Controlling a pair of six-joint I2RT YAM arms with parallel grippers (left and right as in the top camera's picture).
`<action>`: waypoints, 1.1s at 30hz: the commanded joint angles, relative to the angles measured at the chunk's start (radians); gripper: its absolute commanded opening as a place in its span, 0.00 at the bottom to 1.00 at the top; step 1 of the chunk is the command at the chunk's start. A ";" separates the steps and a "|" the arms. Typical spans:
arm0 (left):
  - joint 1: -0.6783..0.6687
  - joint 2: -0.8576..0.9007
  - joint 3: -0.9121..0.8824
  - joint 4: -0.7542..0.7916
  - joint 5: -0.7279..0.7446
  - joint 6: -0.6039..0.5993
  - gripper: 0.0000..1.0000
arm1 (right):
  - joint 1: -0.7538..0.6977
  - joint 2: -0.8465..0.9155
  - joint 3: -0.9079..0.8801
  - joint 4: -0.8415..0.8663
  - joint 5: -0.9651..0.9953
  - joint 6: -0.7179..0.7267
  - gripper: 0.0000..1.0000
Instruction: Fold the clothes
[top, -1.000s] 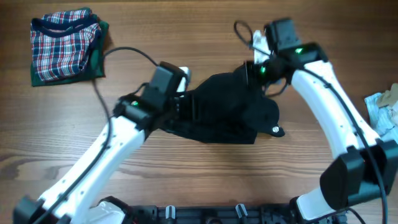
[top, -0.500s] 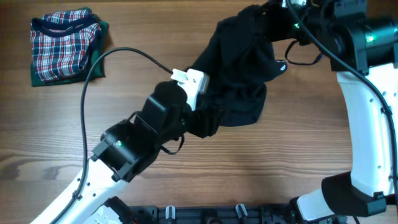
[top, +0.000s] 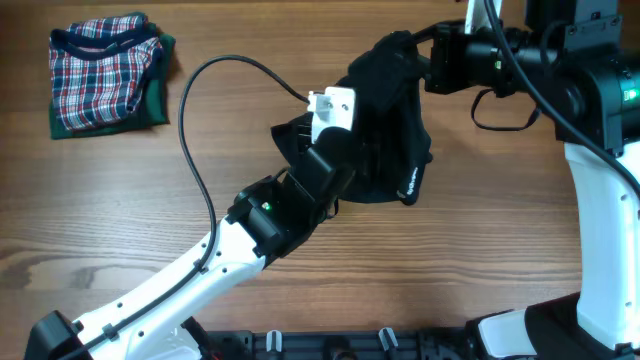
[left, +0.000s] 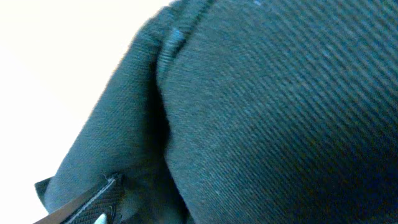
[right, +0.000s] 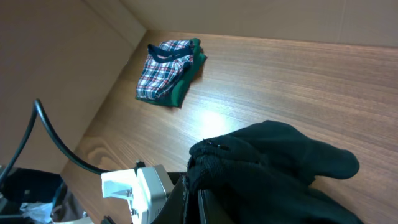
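Black shirt (top: 395, 105) hangs pinched in the right tool (right: 194, 198).

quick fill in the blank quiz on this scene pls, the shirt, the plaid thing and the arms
1. The folded red, white and blue plaid garment lies on the far ___ side of the brown wooden table, by the robot's own sides.
2. The right gripper is ___ (open or shut) on the bunched soft black short-sleeved shirt.
3. A thin black ___ loops above the table from the left arm.

Missing words: left; shut; cable.
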 joint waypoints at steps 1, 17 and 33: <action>-0.003 0.009 0.008 0.008 -0.086 -0.009 0.75 | 0.002 -0.029 0.031 -0.007 -0.042 -0.028 0.04; -0.004 -0.519 0.015 0.076 -0.116 0.081 0.04 | 0.002 -0.179 0.031 0.106 0.260 -0.129 0.04; -0.003 -0.622 0.015 0.088 -0.165 0.077 0.04 | 0.002 -0.270 0.028 -0.311 0.074 -0.258 0.04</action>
